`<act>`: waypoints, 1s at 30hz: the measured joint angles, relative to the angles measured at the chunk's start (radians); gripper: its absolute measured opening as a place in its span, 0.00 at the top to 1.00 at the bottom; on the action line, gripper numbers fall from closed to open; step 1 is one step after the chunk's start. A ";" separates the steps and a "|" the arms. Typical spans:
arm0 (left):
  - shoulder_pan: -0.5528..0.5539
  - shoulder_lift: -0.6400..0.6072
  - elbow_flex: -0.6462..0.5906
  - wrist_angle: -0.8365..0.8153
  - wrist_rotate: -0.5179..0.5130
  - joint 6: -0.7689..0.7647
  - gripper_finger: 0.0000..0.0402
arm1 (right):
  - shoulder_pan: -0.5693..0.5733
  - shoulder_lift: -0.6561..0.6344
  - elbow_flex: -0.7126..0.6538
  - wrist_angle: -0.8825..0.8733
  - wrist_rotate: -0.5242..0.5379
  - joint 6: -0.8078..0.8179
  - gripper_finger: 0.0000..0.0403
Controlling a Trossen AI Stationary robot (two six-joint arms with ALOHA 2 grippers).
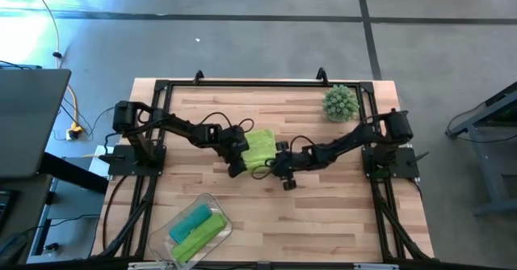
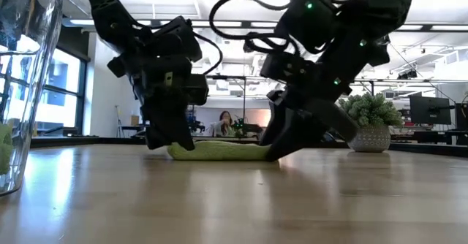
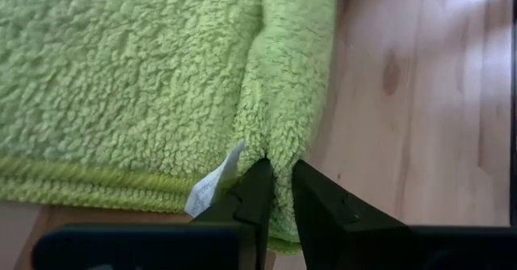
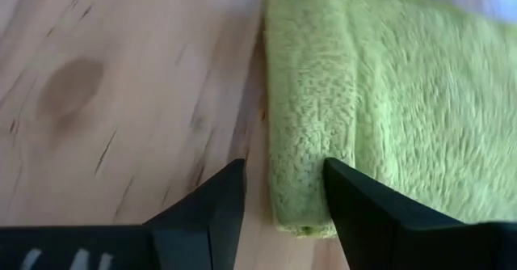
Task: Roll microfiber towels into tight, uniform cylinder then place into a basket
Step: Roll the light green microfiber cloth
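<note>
A lime green microfiber towel [image 1: 258, 147] lies flat on the middle of the wooden table, and its near edge is turned over into a thick roll [image 4: 311, 116]. At the roll's left end my left gripper [image 3: 279, 193] is shut on it, beside a white tag [image 3: 215, 186]. My right gripper [image 4: 283, 197] is open at the roll's right end, one finger on either side of it. In the low view both grippers reach down to the towel [image 2: 219, 151]. The clear basket [image 1: 212, 201] stands near the front left edge and holds a teal roll [image 1: 190, 220] and a lime roll [image 1: 199, 236]. My left gripper pinches the left end of the rolled edge [image 3: 279, 153] between its two fingers. The fingers slant down from the table's left. The cloth bunches into a ridge at the fingertips, and the towel rests on the table. My right gripper straddles the roll's right end [image 4: 300, 209]; I cannot tell whether its fingers touch it.
A spiky grey-green ball in a pot [image 1: 340, 103] stands at the far right corner. Black frame rails [image 1: 258, 82] run along the table's edges. Bare wood [image 1: 323, 213] lies near the front right. A person [image 2: 224, 121] sits far off in the room.
</note>
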 joint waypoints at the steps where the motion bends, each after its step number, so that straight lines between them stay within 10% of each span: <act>1: 0.000 -0.008 -0.001 -0.005 0.003 0.011 0.89 | -0.008 0.008 0.000 -0.007 -0.008 0.037 0.60; 21: -0.070 -0.272 -0.001 -0.219 -0.084 0.469 0.70 | -0.133 0.061 0.002 0.042 -0.216 0.450 0.98; 30: -0.206 -0.232 -0.001 -0.130 -0.493 0.663 0.70 | -0.250 0.060 -0.004 0.043 -0.580 0.676 0.99</act>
